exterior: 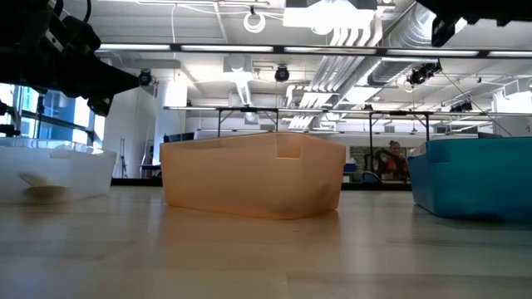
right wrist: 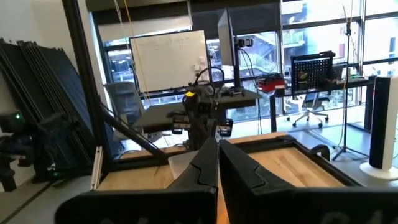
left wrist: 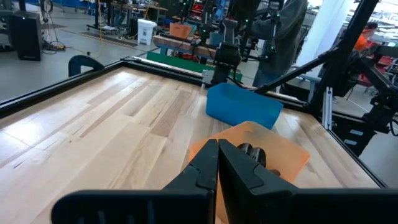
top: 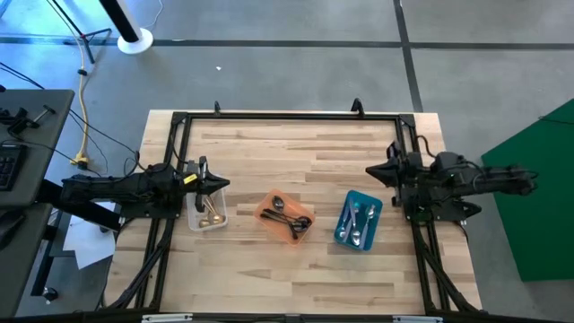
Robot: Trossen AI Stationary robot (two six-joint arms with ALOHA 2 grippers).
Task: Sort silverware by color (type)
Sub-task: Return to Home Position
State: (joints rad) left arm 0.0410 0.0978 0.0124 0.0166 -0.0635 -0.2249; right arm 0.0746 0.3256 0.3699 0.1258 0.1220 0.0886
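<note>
all spoons (top: 289, 220) look light, stiff and slippery, best pinched mid-handle; left gripper (top: 223, 185) and right gripper (top: 370, 170) are both closed, empty.

The high camera hangs far above and looks straight down. It sees the whole table (top: 296, 152) in the middle of the frame, with grey floor (top: 269, 72) around it. The low camera sits right on the table top and looks flat across it. The orange tray (exterior: 249, 178) is very near, mid-frame, the clear tray (exterior: 75, 170) at the left edge, the blue tray (exterior: 474, 183) at the right edge. The left wrist camera rides behind the left tool (left wrist: 217, 146) and looks over the orange and blue trays at the right arm (left wrist: 225, 53). The right wrist camera rides behind the right tool (right wrist: 217, 144) and looks back at the left arm (right wrist: 202, 118). All four views share the table.
</note>
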